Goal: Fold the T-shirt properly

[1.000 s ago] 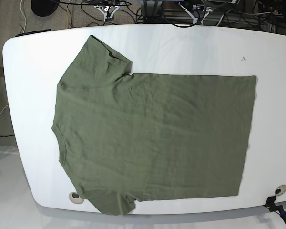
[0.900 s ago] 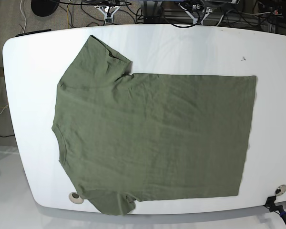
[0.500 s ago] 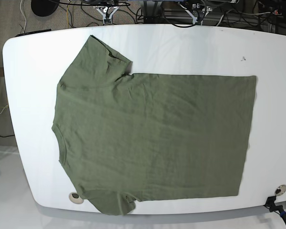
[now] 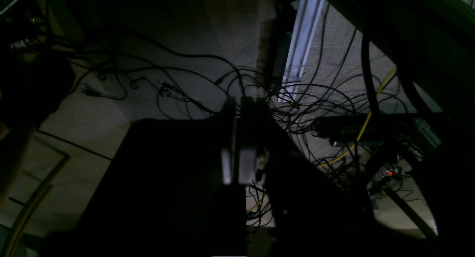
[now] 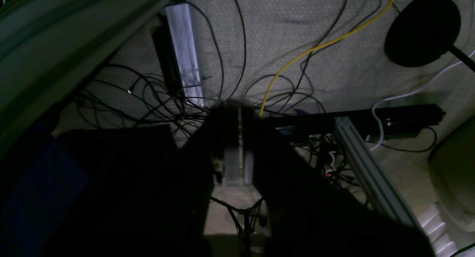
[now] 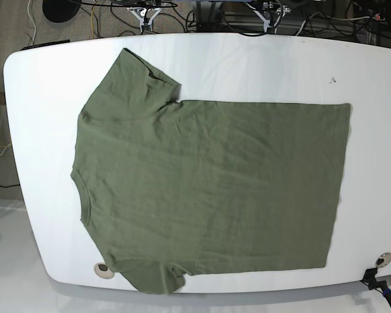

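Note:
The olive-green T-shirt (image 6: 208, 189) lies flat on the white table (image 6: 260, 65). Its neck (image 6: 83, 195) points left and its hem (image 6: 342, 182) is at the right. One sleeve (image 6: 137, 75) lies at the far side and the other (image 6: 158, 280) reaches the near edge. My left gripper (image 4: 237, 138) is shut and empty, hanging over the cabled floor behind the table. My right gripper (image 5: 237, 138) is also shut and empty over the floor. In the base view only small white parts of the arms show at the top edge, the left arm (image 6: 272, 9) and the right arm (image 6: 143, 13).
Cables and an aluminium rail (image 4: 302, 38) cover the floor behind the table. A round black stand base (image 5: 423, 28) sits there too. The table has round holes at the near left (image 6: 101, 268) and near right (image 6: 383, 259), and a black clamp (image 6: 373, 280) on its near right edge.
The arm parts at the top edge have hardly moved. The T-shirt has not moved.

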`<state>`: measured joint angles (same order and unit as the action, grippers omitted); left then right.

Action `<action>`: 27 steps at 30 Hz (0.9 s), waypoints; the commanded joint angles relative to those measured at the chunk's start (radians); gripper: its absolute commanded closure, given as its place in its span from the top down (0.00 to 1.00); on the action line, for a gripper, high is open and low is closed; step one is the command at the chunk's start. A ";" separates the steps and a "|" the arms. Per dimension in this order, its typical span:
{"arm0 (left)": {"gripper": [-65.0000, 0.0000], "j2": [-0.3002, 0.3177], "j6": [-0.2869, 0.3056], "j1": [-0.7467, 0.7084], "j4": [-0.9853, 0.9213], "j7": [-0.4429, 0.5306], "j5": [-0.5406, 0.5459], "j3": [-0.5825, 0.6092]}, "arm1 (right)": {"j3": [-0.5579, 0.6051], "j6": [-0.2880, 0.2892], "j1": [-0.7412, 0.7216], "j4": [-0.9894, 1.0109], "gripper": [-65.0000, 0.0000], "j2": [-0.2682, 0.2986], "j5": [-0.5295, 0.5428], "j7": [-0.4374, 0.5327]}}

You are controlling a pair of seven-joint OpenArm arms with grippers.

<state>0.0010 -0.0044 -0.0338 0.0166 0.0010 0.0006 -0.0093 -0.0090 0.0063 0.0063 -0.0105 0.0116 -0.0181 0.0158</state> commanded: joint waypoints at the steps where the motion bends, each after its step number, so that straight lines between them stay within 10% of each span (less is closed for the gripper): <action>1: 0.02 0.000 -0.006 -0.003 0.005 0.007 0.001 0.004 | -0.001 0.011 -0.002 -0.001 0.02 0.001 0.000 0.017; 27: 0.02 0.010 -0.008 -0.030 0.014 0.011 -0.003 0.003 | -0.003 0.010 0.031 -0.016 0.02 0.007 -0.001 0.030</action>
<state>0.0036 -0.0086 -0.0509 0.0284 0.0174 -0.0002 -0.0055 -0.0120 0.0181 0.0238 -0.0246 0.0116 -0.0189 0.0425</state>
